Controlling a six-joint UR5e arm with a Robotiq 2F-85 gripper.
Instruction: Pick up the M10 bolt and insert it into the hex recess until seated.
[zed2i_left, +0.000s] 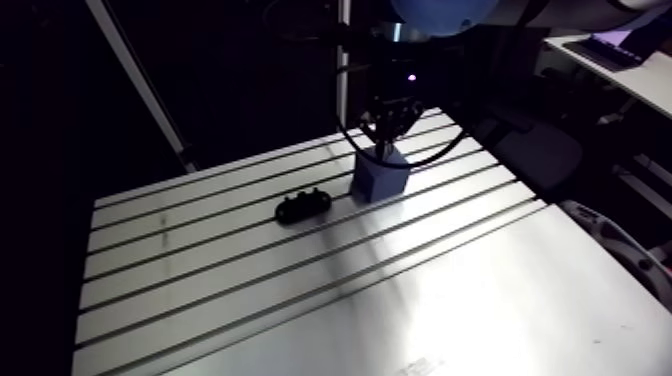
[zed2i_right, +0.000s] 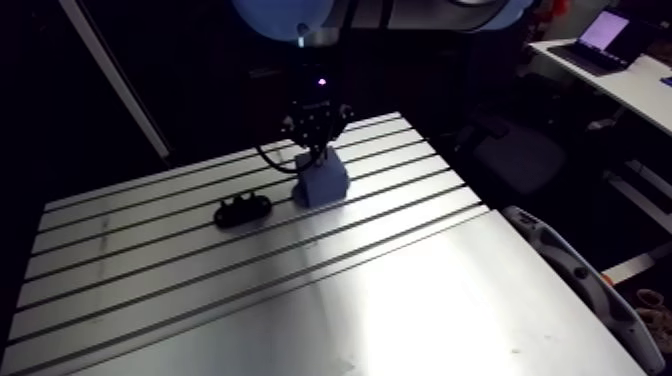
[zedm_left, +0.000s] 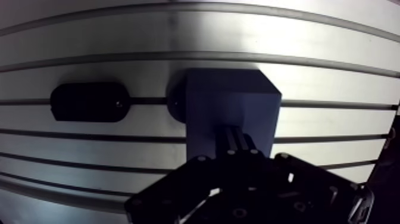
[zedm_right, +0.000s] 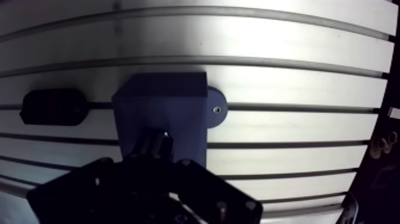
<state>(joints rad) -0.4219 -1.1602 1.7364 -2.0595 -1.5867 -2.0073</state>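
The robot's claw (zedm_left: 238, 136) comes straight down onto the top of a blue block (zedm_left: 232, 101). The two fingers (zedm_left: 231, 138) are close together. They pinch a small grey thing between them. It looks like the M10 bolt (zedm_right: 158, 142). Only a thin bit of it shows, right at the top face of the block. The hole it goes in is hidden under the claw.

The blue block stands on the silver table (zed2i_left: 250, 290), which has long dark grooves. It sits near the far side of the table. The block has a round flat foot (zedm_right: 215, 110) sticking out at its side, with a tiny hole in it.

A black, long, round-ended part (zedm_left: 89, 102) lies flat on the table beside the block. It rests on the same groove as the block's foot. It is near the block but does not touch it. The claw is not touching it either.
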